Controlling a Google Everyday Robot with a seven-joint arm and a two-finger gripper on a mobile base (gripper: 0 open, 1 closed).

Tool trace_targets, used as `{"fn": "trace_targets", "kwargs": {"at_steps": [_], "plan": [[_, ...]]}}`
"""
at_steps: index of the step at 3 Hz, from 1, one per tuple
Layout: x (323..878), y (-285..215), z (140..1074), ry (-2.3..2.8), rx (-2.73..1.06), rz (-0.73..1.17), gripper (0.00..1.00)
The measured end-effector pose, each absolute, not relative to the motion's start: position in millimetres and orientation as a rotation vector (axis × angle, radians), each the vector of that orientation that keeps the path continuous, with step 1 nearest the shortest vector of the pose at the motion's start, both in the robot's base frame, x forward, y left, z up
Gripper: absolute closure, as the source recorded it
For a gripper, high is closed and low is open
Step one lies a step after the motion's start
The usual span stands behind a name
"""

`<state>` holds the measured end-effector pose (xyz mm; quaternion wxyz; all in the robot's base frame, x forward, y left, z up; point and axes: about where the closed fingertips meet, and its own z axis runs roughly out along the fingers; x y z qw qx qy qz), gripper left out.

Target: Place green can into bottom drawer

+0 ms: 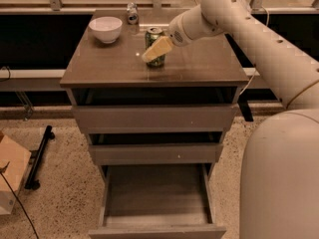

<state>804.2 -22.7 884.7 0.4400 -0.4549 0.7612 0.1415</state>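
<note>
The green can (153, 34) stands upright on the cabinet top (199, 66), near the front middle. My gripper (153, 52) reaches in from the right on the white arm (239, 19), and its pale yellow tip lies across the front of the can's body. The bottom drawer (155, 195) is pulled out wide open at the foot of the cabinet, and nothing shows inside it. The two upper drawers are pulled out a little.
A white bowl (105, 29) sits at the back left of the top, with a small silver can (132, 14) behind the green can. A cardboard box (10, 178) and a black stand (39, 158) lie on the floor to the left. My white body (284, 178) fills the right.
</note>
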Motion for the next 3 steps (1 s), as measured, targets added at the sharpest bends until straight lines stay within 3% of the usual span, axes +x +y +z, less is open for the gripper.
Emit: {"fn": "trace_targets", "kwargs": {"at_steps": [1, 3], "plan": [[808, 5, 883, 1.853, -1.188, 0.411, 0.17], [792, 26, 886, 1.806, -1.278, 0.475, 0.62]]}}
